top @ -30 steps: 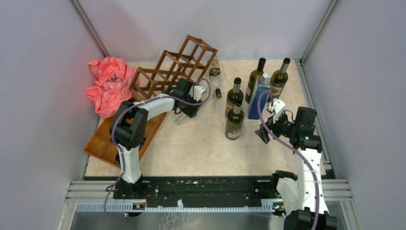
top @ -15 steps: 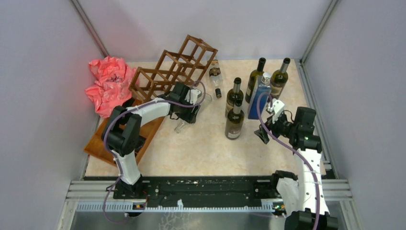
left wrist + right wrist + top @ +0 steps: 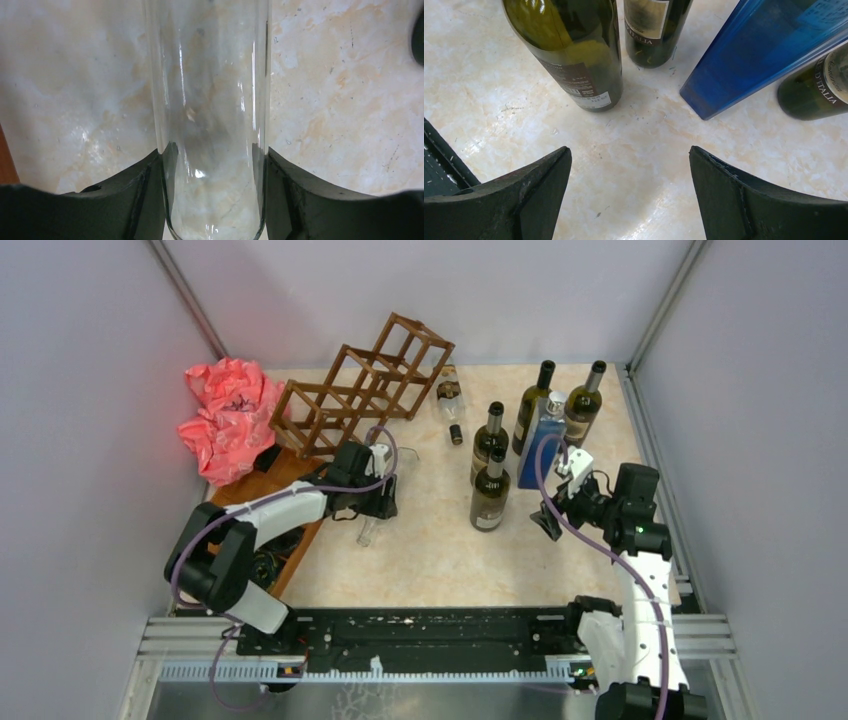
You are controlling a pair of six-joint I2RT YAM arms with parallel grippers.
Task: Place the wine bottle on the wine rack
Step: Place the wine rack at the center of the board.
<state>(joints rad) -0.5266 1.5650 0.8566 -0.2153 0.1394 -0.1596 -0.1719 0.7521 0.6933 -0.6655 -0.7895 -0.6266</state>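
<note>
A clear wine bottle [image 3: 210, 90] is clamped in the left pincer [image 3: 212, 156], its glass wall pressed on both sides by the black fingers [image 3: 135, 200]. In the wrist view the bottle runs straight up between them, with a rounded end low in the picture. From above, pincer and bottle [image 3: 366, 532] are seen over the left half of the worktop [image 3: 430, 560], just beside the right edge of a wooden tray [image 3: 228, 495] and on the near side of the wine rack [image 3: 365, 380]. Whether the bottle rests on the worktop or is lifted off it cannot be told.

The bottle is made of colourless glass, with no label seen; the marbled beige surface shows through it, streaked with bright reflections.

The rack, a dark brown lattice of thin slats, is set toward the far left corner, close to a crumpled pink bag [image 3: 228, 415].

The right pincer [image 3: 629, 150] is held spread wide with nothing gripped, over the right side of the worktop, facing dark green bottles [image 3: 574, 55] and a blue bottle [image 3: 759, 55].
</note>
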